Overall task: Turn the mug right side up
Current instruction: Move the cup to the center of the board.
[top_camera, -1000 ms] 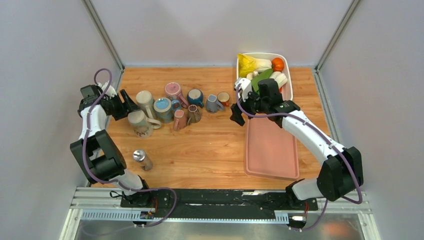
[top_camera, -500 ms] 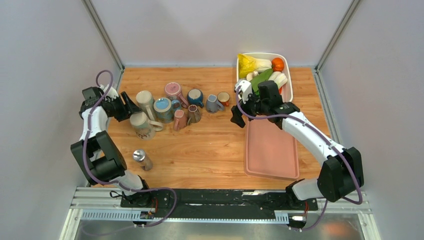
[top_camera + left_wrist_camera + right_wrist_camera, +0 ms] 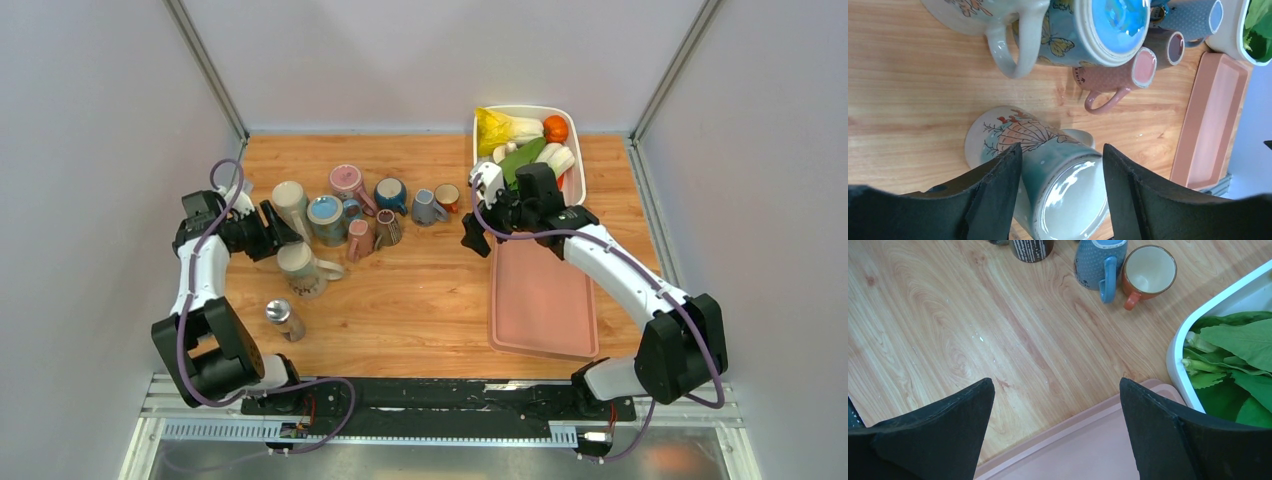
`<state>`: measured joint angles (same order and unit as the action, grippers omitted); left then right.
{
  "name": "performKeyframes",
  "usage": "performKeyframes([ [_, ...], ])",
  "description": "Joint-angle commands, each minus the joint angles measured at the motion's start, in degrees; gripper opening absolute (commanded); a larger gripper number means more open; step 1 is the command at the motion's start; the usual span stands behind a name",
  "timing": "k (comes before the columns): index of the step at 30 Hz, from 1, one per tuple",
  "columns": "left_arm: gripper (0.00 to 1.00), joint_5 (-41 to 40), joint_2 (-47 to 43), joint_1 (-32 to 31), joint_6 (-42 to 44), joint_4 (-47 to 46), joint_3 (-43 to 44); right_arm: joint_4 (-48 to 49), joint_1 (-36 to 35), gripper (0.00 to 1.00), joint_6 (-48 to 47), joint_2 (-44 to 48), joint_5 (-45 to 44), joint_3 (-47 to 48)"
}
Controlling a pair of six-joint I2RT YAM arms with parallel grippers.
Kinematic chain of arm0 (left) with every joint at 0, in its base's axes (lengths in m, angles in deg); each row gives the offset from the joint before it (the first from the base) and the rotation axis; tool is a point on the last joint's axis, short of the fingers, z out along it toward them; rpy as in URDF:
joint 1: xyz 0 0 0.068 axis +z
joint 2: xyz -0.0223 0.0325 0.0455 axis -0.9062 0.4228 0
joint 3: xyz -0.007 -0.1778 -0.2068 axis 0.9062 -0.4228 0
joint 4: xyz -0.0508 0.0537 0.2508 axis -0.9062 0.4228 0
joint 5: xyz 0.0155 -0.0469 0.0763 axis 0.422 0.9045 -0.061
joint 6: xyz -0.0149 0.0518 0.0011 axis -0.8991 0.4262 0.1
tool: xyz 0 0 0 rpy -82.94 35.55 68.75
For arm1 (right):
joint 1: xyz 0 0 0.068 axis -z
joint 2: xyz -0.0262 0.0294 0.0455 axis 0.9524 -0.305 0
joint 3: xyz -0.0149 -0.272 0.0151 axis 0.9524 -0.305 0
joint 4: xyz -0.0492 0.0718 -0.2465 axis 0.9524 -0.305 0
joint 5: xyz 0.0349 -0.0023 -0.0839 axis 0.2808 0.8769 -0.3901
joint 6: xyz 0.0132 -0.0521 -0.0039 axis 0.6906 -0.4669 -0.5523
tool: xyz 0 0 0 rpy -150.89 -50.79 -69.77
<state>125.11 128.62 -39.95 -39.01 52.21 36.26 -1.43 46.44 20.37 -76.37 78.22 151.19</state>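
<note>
Left gripper (image 3: pixel 1060 155) has its jaws clasped on the sides of the shell-painted mug (image 3: pixel 1018 132), low in the middle of the left wrist view. The mug is tipped over, its mouth toward the upper left and its glazed base toward the wrist (the handle points right in the overhead view). I judge the grasp made and the turning not yet done. Next comes a wrist roll to bring the mouth upward, then setting the base on the wooden table (image 3: pixel 908 90), clear of the butterfly mug (image 3: pixel 1068 30) just above. Far right, the right gripper (image 3: pixel 1055 385) hangs wide and empty over the pink tray's (image 3: pixel 1098 450) edge.
</note>
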Motion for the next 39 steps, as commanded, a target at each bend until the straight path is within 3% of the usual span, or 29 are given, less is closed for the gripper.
performKeyframes([
  [1, 0.71, -2.1, -3.8, -1.0, -3.3, 0.6, 1.6, 2.8, -0.2, 1.00, -1.3, 0.6, 3.2, -0.4],
  [6, 0.81, -11.4, -8.8, -0.4, -2.0, 6.2, 5.7, 5.1, -0.9, 1.00, -0.9, -4.0, 12.6, 3.4],
  [11, 0.81, -15.1, -12.3, -0.2, -5.8, 8.2, 3.9, 8.1, -4.8, 1.00, -4.6, -12.0, 17.2, 10.9],
  [18, 0.76, -12.5, -9.2, -0.1, -5.0, 11.8, 4.2, 8.4, -13.6, 1.00, -9.3, -24.7, 19.5, 22.3],
  [26, 0.73, -7.3, -10.2, -0.1, -4.8, 8.0, -0.8, 8.9, -21.2, 0.91, -13.2, -35.0, 18.0, 29.0],
  [39, 0.63, 2.5, -6.9, -2.6, -1.5, -0.4, -4.0, 9.6, -23.0, 0.90, -14.8, -36.7, 14.4, 28.6],
])
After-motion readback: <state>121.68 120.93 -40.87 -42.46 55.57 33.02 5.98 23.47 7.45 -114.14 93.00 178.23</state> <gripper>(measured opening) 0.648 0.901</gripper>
